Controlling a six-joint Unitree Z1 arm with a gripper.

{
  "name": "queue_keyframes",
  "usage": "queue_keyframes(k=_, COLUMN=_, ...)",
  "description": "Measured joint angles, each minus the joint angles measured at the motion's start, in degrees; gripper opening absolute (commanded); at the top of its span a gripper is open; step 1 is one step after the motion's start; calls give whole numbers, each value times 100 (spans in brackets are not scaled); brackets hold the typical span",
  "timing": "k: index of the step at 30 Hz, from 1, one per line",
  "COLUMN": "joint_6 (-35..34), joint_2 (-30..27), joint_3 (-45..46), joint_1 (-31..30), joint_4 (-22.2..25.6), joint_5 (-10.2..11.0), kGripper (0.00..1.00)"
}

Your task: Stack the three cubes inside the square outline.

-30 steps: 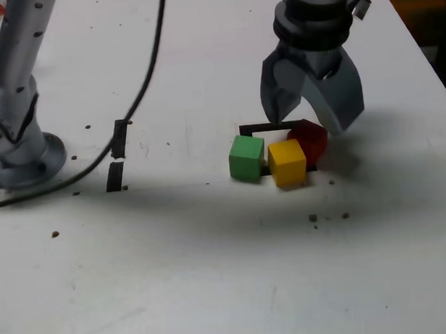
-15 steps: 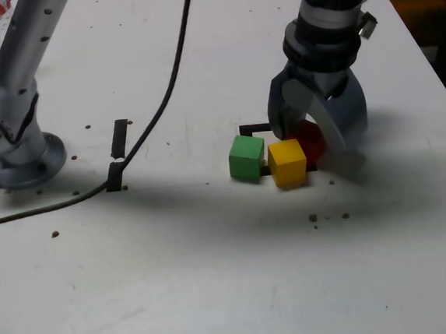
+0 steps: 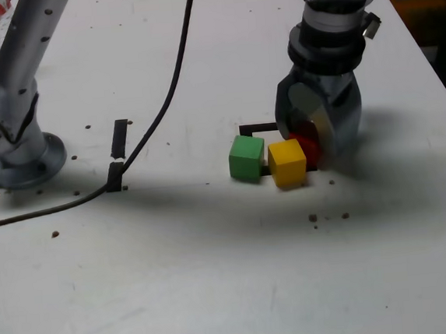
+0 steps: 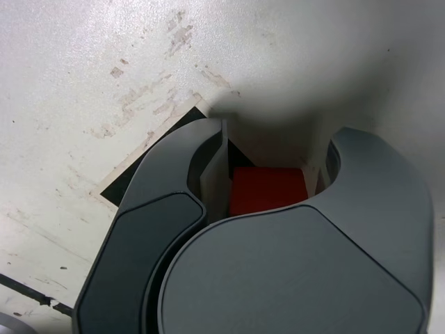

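Three small matte blocks are sitting close together on the white tabletop: the green cube, the yellow cube just beside it, and the red cube behind the yellow one. The black tape square outline is lying under and behind them, mostly hidden. The grey gripper is standing low over the red cube, and its fingers are flanking the cube on two opposite faces; in the wrist view small gaps are showing, so the jaws are looking not yet clenched. The cube is seeming light, stiff and not slippery, so holding it on flat opposite sides, near the middle, should be secure.
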Motion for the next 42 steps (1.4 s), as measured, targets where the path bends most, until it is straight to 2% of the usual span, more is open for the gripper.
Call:
queue_keyframes(k=7, joint_6=-1, joint_2=-49, joint_3=89, joint_1=0, joint_4=-72, joint_5=-16, kGripper=11)
queue_keyframes(k=10, joint_6=-17, joint_2=-67, joint_3=79, joint_1=0, joint_4=13, joint_5=53, kGripper=11)
queue_keyframes(k=13, joint_6=-124, joint_2=-301, joint_3=-202, joint_1=-1, joint_4=446, joint_5=334, kGripper=11)
queue_keyframes(k=16, joint_6=-195, joint_2=-532, joint_3=-380, joint_1=-1, joint_4=730, joint_5=528, kGripper=11)
queue_keyframes(k=34, joint_6=-452, joint_2=-446, joint_3=114, joint_1=3, joint_4=252, joint_5=281, kGripper=10)
queue_keyframes(k=42, joint_6=-544, joint_2=-429, joint_3=693, joint_1=3, joint_4=27, joint_5=95, kGripper=10)
